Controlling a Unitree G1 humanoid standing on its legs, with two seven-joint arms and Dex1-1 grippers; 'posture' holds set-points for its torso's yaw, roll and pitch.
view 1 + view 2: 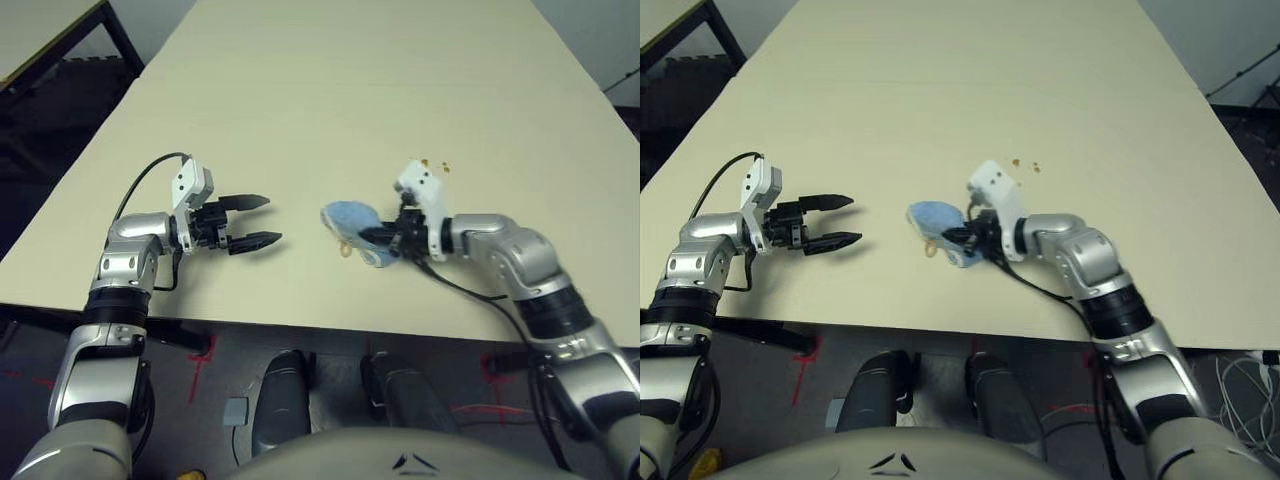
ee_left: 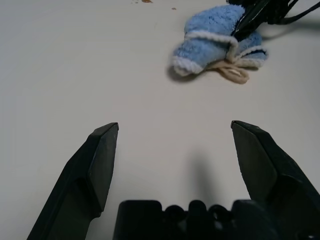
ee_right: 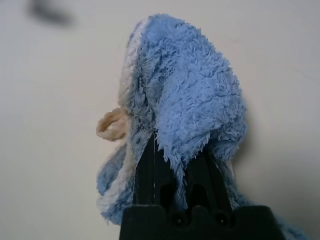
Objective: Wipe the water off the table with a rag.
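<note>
Pale cream bench [image 1: 330, 90] spreads wide under both arms; near its front edge lies the rag [image 1: 352, 222], a bunched light blue terry cloth with cream edging and a cream loop [image 1: 346, 249]; the right gripper [image 1: 385, 238] is closed tight on the rag's near side, fingers buried in the pile; the water [image 1: 436, 166], a few amber specks, sits just beyond that gripper's wrist; the left gripper [image 1: 262, 220] hovers well apart, fingers spread wide and empty.

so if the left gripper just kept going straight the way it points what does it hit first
Most likely the rag, which lies ahead of the open left gripper with bare table between them. The right gripper is clamped on it, just behind.
</note>
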